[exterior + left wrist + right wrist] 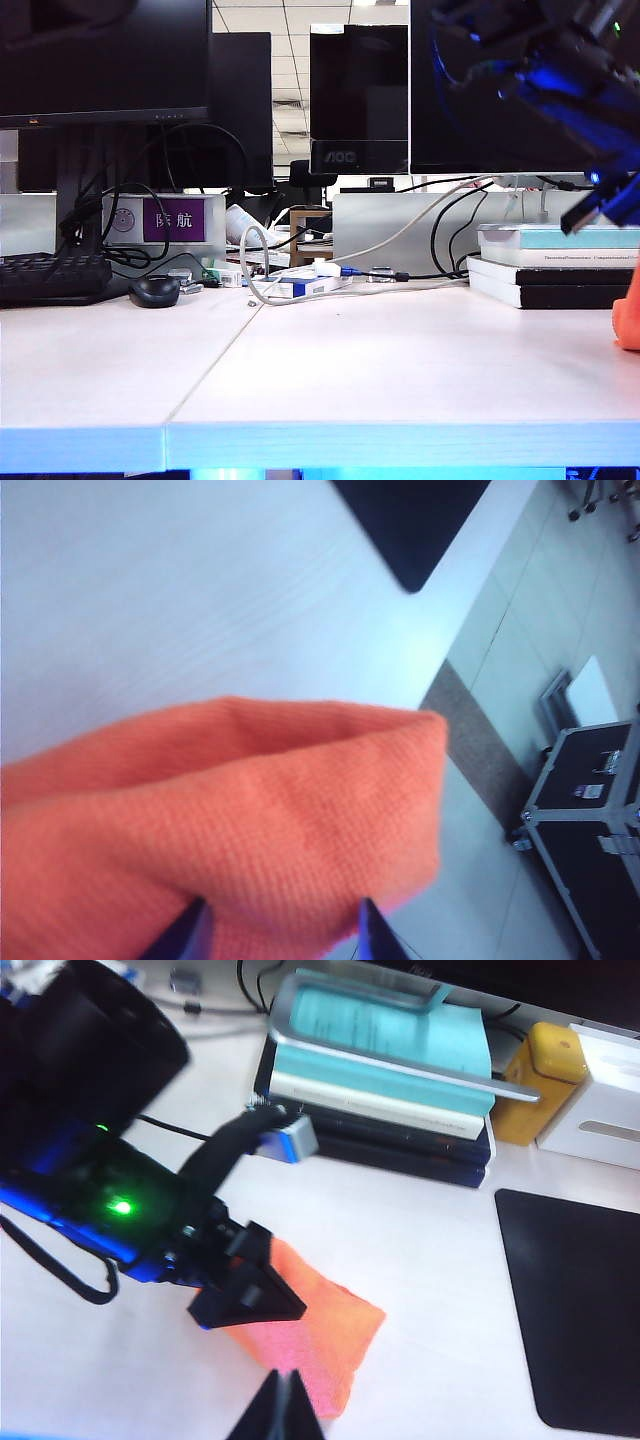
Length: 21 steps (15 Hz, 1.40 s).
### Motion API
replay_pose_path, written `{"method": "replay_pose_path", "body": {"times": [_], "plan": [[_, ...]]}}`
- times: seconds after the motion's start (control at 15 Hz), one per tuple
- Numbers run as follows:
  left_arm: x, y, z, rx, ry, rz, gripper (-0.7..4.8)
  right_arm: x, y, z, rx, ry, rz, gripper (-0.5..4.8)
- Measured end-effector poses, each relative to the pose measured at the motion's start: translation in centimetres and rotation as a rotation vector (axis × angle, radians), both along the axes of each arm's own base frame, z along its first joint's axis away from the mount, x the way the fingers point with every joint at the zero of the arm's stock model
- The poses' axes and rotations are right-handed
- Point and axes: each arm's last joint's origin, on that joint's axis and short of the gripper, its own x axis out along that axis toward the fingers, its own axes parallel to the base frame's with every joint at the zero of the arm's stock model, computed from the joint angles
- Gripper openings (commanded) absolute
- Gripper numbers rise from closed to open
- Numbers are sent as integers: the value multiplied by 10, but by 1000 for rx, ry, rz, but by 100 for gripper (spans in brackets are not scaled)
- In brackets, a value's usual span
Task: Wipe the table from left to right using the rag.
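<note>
At far right of the table point(330, 370), left gripper point(275, 930) fingers held the rag point(315, 1335) clamped in the air. Right gripper point(280, 1410) fingers were together, hovering above it, near stacked books point(385, 1080).

From the exterior view my rag point(629, 312) is just an orange sliver cut off at the desk's point(330, 380) right edge. In its own wrist view my left pincer point(280, 925) only pokes two fingertips point(186, 932) in past the frame edge, rest out of shot. Right pincer point(282, 1407) is chopped at the frame edge in its own wrist view too, tips pressed together. Arm overhead is a blue-black blur.
</note>
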Motion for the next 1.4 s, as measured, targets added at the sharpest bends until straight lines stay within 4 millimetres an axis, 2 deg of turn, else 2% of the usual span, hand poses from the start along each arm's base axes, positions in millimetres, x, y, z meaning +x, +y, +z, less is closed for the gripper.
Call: {"method": "replay_pose_path", "body": {"times": [0.13,0.2,0.27,0.33,0.47,0.6,0.73,0.8,0.93,1.0,1.07,1.2,1.4], "plan": [[1,3,7,-14,1,-6,195,-8,-12,-1,43,-32,-4,0],[2,5,11,-22,4,-8,301,-13,-21,-2,70,-57,-9,118],[4,7,16,-30,2,-6,394,-20,-32,-4,80,-82,3,212],[5,9,18,-32,2,-5,412,-24,-38,-7,76,-97,14,217],[6,10,18,-31,2,-3,412,-29,-44,-16,73,-99,41,216],[9,12,19,-31,9,-3,412,-23,-35,-47,-5,-33,116,215],[11,17,28,-52,29,-8,413,-17,-26,-54,-10,-34,115,214],[12,18,30,-58,46,-10,415,-16,-25,-56,-16,-30,117,238],[14,22,37,-70,67,-2,468,-14,-21,-62,-34,-17,120,297],[14,25,44,-82,63,1,468,-13,-19,-67,-35,-18,118,317],[15,30,55,-101,51,6,468,-11,-16,-73,-22,-37,111,319],[18,35,66,-125,46,3,468,-8,-13,-83,-11,-64,102,320],[20,40,71,-141,66,-23,479,-5,-7,-101,-34,-91,118,319]]}}
